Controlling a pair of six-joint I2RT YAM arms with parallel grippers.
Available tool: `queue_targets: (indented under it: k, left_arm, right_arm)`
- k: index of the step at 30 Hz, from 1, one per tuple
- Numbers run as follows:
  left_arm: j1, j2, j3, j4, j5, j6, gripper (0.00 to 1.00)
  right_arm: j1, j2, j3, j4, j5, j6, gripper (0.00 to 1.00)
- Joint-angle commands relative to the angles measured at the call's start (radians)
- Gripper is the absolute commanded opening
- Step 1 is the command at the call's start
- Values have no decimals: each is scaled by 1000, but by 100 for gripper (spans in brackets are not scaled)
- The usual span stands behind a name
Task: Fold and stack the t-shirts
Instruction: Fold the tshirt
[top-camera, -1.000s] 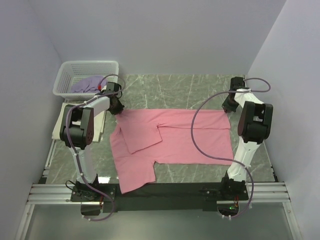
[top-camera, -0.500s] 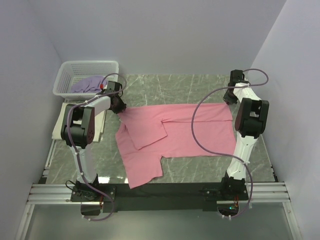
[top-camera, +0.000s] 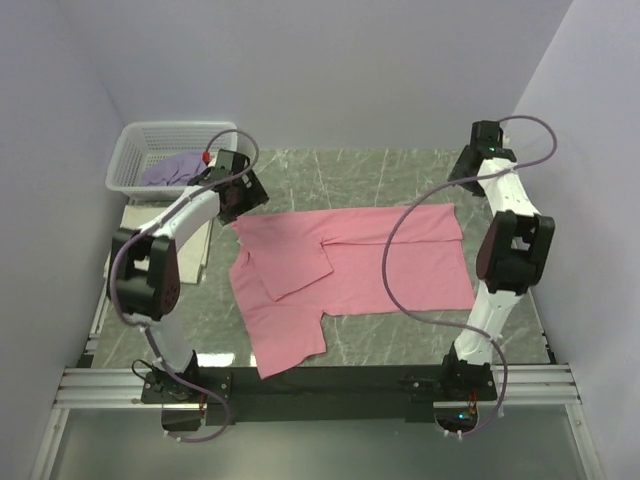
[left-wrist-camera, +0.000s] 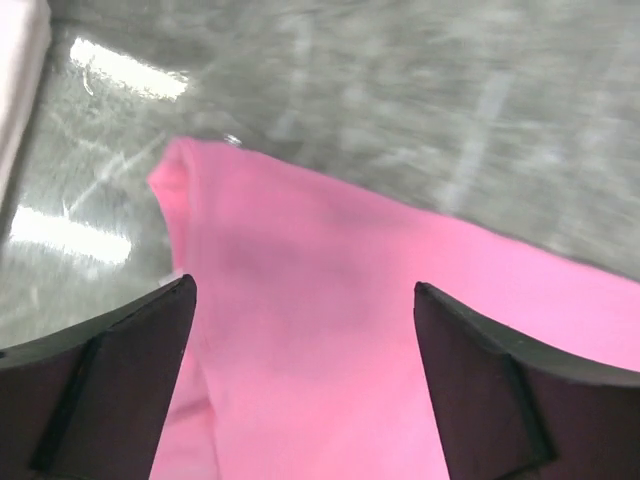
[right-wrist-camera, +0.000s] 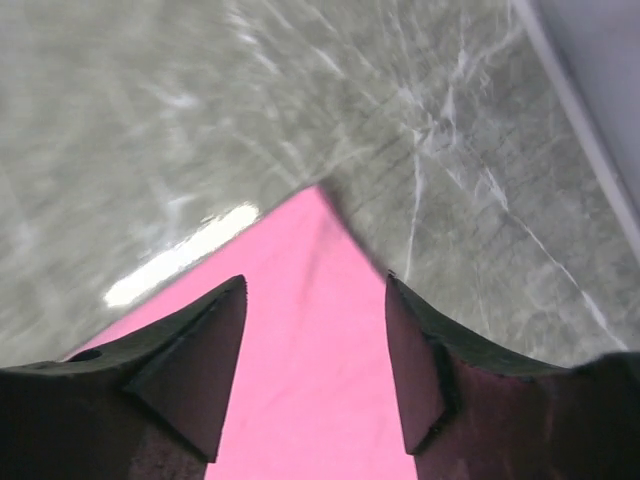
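In the far left corner we see a white basket (top-camera: 128, 160) with a lavender shirt (top-camera: 170, 170) inside, and the pink shirt (top-camera: 350, 265) lies spread on the table (top-camera: 380, 175), with our left gripper (left-wrist-camera: 302, 288) and right gripper (right-wrist-camera: 315, 280) over its far corners, fingers wide apart.

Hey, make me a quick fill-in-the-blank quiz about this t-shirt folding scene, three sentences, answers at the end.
1. The soft short-sleeved fabric t-shirt spread on the grey marble-patterned table is coloured ____.
2. The white plastic lattice basket, holding a crumpled lavender garment, stands in the far ____ corner of the workspace.
3. The left hand and right hand both hover over the shirt with jaws ____.
Answers: pink; left; open.
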Motion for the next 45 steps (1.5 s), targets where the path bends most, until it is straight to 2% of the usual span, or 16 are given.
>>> queue_targets:
  k: [1,6,12,19,21,24,27,30,33,39,45]
  left_arm:
    - [-30,-218,-3,-77,-60,2,99]
    - [-35,-447,-170,-148,-48,-24,99]
    - [-49,-801,-458,-226,-36,-50,96]
    - [-92,-962,-700,-320,12,-148,86]
    - [-145,-967,-710,-309,11,-191,81]
    - [-170,-923,-736,-277,20,-223,75]
    - [-184,-834,-761,-215,29,-235,60]
    - [-197,-772,-770,-168,30,-242,51]
    - [-207,-725,-767,-148,29,-245,47]
    - [-214,-650,-742,-166,3,-246,47]
    - [-227,-573,-748,-145,41,-255,47]
  right_arm:
    - [19,-222,-52,-65,-42,28,65]
    - [19,-410,-198,-125,-218,58,66]
    - [33,-676,-506,-89,-300,66,66]
    - [42,-844,-684,-75,-323,84,66]
    - [56,-870,-738,-52,-312,89,66]
    - [71,-890,-773,-45,-327,98,66]
    - [93,-895,-792,-48,-292,104,65]
    - [99,-913,-824,-32,-265,118,65]
    - [102,-931,-845,-51,-223,120,64]
    - [102,-982,-905,-99,-146,123,64]
    - [102,-987,-959,-99,-91,141,64]
